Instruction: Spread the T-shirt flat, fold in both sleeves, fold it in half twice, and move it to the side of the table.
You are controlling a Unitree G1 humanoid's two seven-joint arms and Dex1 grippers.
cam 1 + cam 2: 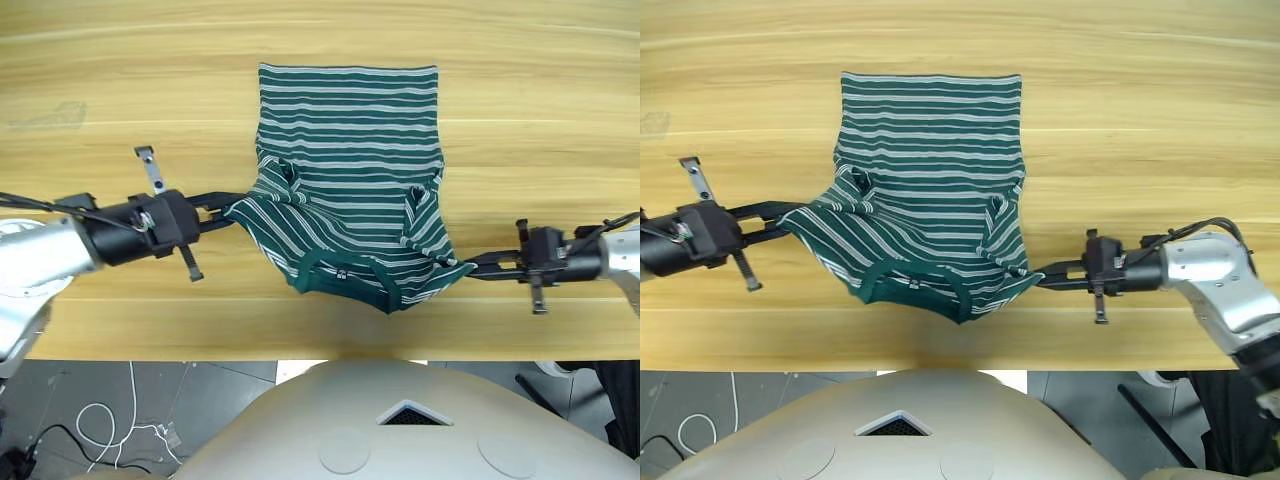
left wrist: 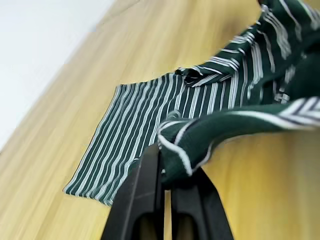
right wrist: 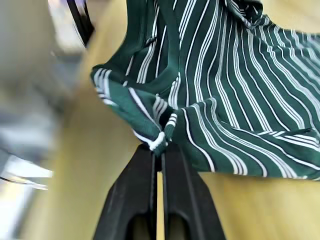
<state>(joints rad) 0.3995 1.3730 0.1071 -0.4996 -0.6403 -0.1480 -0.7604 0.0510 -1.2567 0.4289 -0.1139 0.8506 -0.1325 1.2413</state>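
A dark green T-shirt (image 1: pixel 348 150) with white stripes lies on the wooden table, its hem toward the far edge and its collar (image 1: pixel 340 272) toward me. Both sleeves are folded in over the body. My left gripper (image 1: pixel 232 210) is shut on the shirt's left shoulder corner (image 2: pixel 172 145), which is lifted well off the table. My right gripper (image 1: pixel 472 268) is shut on the right shoulder corner (image 3: pixel 160 137), holding that edge up too. The near part of the shirt is bunched and wrinkled between the two grippers, while the far half lies flat.
The wooden table (image 1: pixel 100 80) has bare surface left, right and beyond the shirt. Its near edge (image 1: pixel 150 355) runs close below the grippers, with floor and cables beneath.
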